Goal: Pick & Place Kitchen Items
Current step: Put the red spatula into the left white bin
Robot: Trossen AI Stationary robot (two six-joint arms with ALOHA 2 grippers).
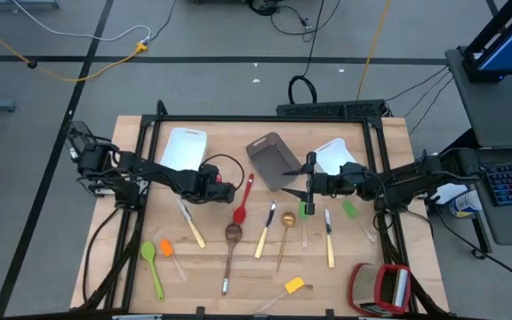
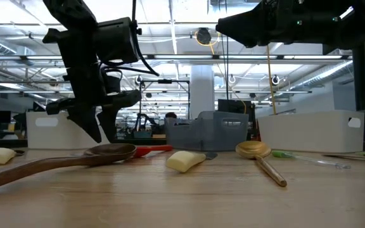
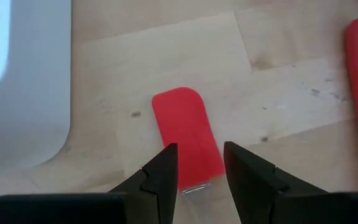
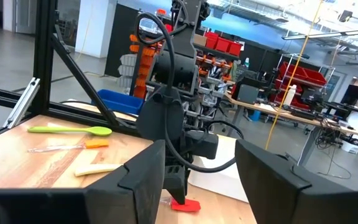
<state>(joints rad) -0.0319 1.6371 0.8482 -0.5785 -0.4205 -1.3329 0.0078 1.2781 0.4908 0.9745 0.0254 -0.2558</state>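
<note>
Red silicone fills the middle of the left wrist view: a red spatula blade [image 3: 187, 135] with a clear handle lies flat on the wooden table [image 1: 203, 276], directly under the left claw [image 3: 199, 167], whose two dark fingers stand apart with the blade's handle end showing in the gap between them, not yet pinched. In the high view the left claw [image 1: 223, 189] hangs over the table's middle, with the white bin [image 1: 183, 148] just behind it and a red spoon [image 1: 243, 204] just beside it on the side toward the right arm. The low view shows that claw's fingertips pointing down, close above the tabletop. Nearer the front edge than the left claw lie a brown wooden spoon [image 1: 230, 249], a pale-handled knife [image 1: 191, 226], a green spoon [image 1: 152, 267] and an orange spatula [image 1: 169, 252]. The right claw [image 1: 310, 185] hovers beside the grey bin [image 1: 272, 158], its fingers spread wide and empty in the right wrist view. In front of the right claw lie a gold spoon [image 1: 284, 233], another pale-handled knife [image 1: 265, 232], a third knife [image 1: 329, 236] and a small green piece [image 1: 348, 210]; a small yellow piece [image 1: 293, 285] sits near the front edge, and a red-and-silver grater [image 1: 382, 286] rests at the corner.
</note>
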